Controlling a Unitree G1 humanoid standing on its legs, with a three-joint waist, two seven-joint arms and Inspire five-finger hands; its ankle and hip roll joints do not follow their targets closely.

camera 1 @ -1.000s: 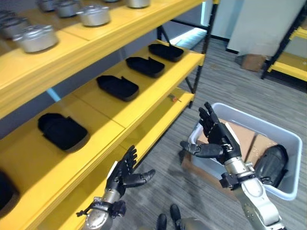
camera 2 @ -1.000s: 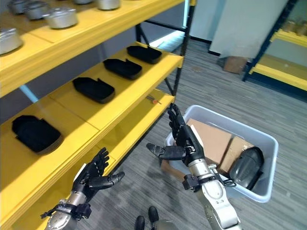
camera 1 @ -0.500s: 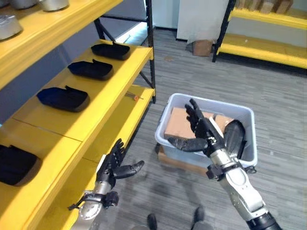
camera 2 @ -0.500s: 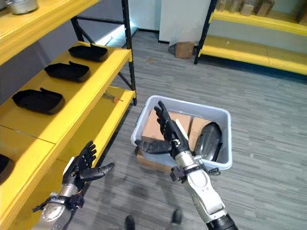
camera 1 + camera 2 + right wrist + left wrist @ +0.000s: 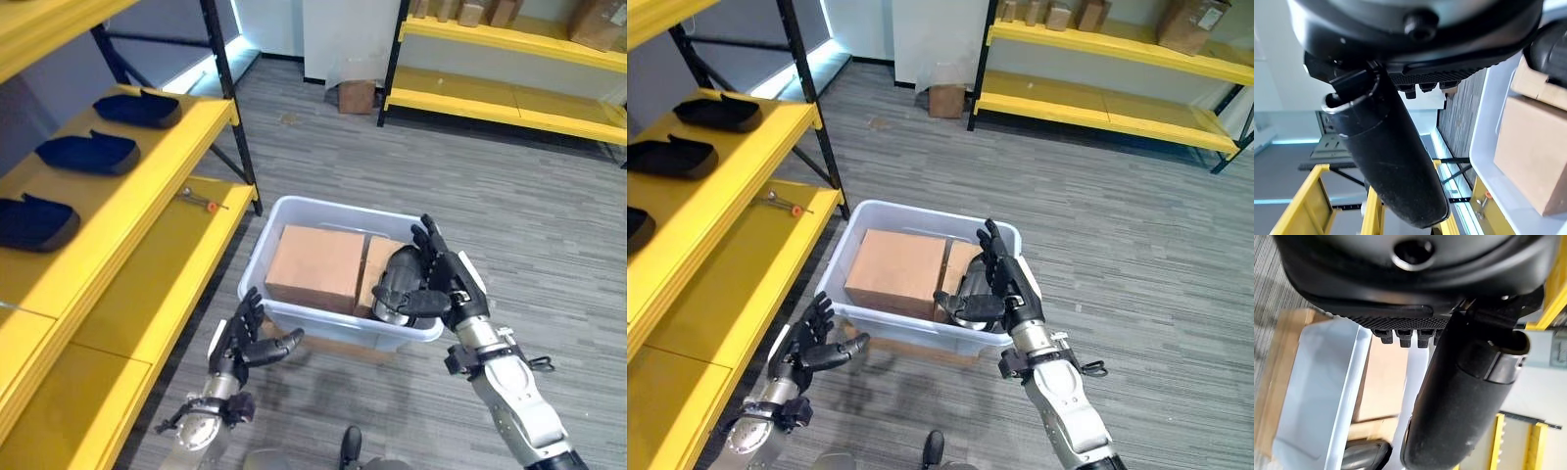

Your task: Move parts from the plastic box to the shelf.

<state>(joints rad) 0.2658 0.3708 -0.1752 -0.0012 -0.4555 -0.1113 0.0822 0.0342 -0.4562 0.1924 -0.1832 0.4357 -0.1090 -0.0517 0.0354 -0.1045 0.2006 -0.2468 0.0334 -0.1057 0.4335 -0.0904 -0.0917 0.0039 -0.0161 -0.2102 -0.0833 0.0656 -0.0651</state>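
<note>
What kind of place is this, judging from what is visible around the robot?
Probably a warehouse or factory storeroom. Yellow shelving with dark steel posts holds rows of black moulded parts; more yellow racks along the far wall carry cardboard boxes; a plastic box of parts stands on a cardboard box.

The left robot hand [image 5: 245, 343] and the right robot hand [image 5: 446, 289] are dark, each with slim black fingers and a thick thumb. Both sit on silver-grey metal forearms with black wrist collars. The palms show ribbed black padding and a round screw.
</note>
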